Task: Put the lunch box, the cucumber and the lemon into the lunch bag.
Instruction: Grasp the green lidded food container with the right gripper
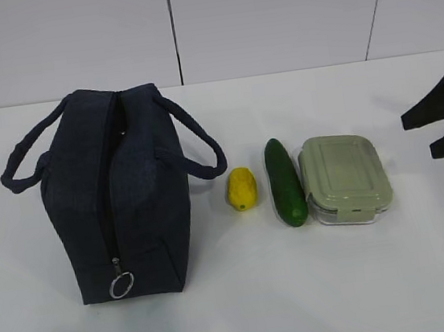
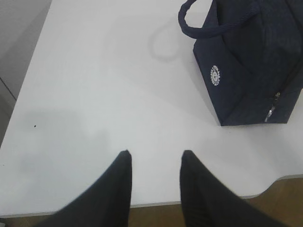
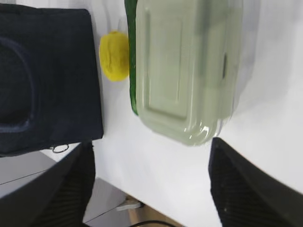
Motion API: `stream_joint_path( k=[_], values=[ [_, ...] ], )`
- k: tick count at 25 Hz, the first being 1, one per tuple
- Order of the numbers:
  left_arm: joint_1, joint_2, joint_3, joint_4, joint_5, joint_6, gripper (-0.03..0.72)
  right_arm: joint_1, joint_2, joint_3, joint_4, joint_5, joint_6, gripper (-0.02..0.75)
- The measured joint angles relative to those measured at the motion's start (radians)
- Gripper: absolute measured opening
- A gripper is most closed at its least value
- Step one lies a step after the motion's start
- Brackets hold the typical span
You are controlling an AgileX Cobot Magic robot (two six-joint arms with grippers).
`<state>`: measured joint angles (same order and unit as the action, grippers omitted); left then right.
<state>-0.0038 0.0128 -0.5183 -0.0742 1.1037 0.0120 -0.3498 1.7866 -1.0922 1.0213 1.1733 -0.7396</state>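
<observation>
Bag stands at left of the exterior frame on the bench, zipper closed, ring pull low on the near end. Lemon, cucumber and box lie in a row to its right; cucumber and box look touching.

Left gripper: fingers apart, empty, over bare bench. Right gripper: fingers wide, empty, over bare bench to the right of the box.

Judgement:
- Box: rigid, probably heaviest; grip across its short sides.
- Cucumber: smooth, may roll; take mid-length.
- Lemon: small, firm.
- Bag: soft fabric, will sag.
</observation>
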Motion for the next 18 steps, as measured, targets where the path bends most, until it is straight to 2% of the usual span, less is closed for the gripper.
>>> stream_joint_path(
  k=[10, 18],
  values=[
    [0.0, 0.0, 0.0, 0.0, 0.0, 0.0, 0.245, 0.004, 0.16, -0.14, -0.017, 0.004, -0.002, 0.566],
    [0.0, 0.0, 0.0, 0.0, 0.0, 0.0, 0.245, 0.012, 0.236, -0.161, -0.017, 0.004, -0.035, 0.566]
  ],
)
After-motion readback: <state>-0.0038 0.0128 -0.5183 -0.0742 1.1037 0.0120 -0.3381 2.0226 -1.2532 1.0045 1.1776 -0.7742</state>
